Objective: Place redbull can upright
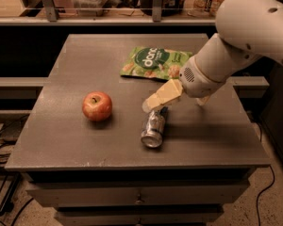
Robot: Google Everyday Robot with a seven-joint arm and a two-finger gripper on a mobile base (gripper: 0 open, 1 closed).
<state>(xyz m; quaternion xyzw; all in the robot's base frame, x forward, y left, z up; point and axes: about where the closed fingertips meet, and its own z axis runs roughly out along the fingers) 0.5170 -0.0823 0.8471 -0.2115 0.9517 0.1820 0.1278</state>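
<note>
Can (153, 128) lies on its side near counter (75, 60) front, silver top twd camera. Gripper (156, 100) sits at can's far end, contact unclear. Apple (97, 106) beside can, apart. Green bag (155, 63) flat behind.
</note>
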